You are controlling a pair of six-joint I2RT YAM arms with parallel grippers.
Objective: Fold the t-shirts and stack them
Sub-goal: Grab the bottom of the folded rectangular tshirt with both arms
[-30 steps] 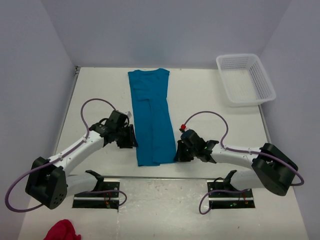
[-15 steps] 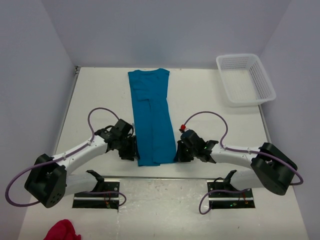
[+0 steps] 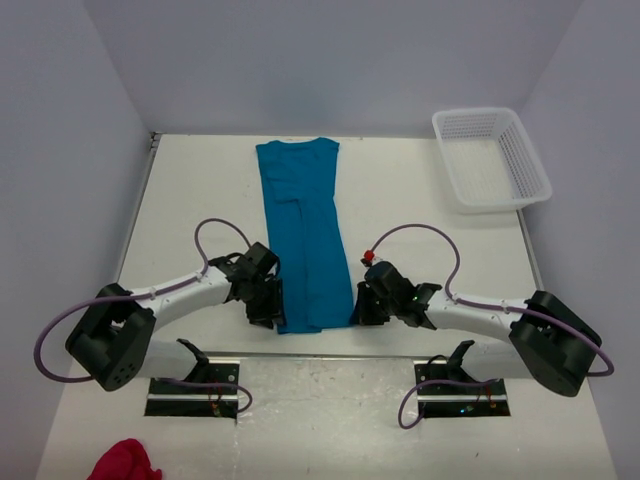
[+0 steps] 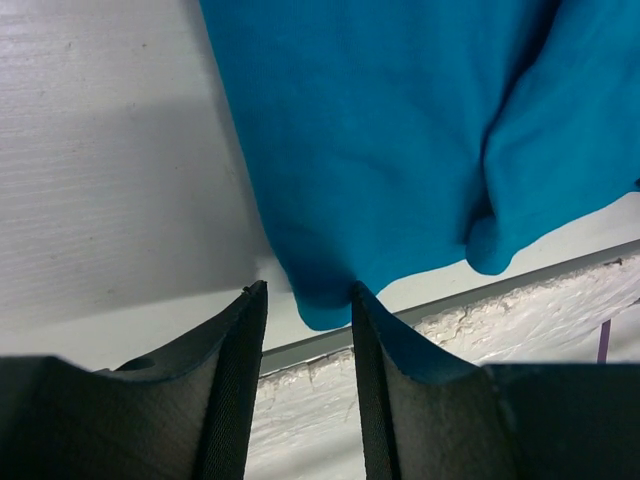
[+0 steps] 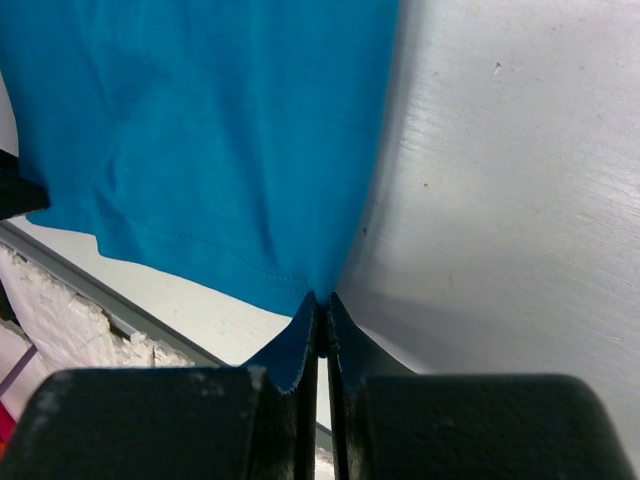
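- A teal t-shirt (image 3: 300,230), folded into a long narrow strip, lies at the middle of the white table (image 3: 420,210).
- The left gripper (image 4: 305,295) sits at the strip's near left corner, jaws parted around the fabric edge.
- The right gripper (image 5: 322,300) is closed, pinching the near right corner.
- A white basket (image 3: 490,158) stands at the far right.

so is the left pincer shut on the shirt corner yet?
No: in the left wrist view the left pincer has its jaws standing apart, with the t-shirt corner lying loose at the gap between them.
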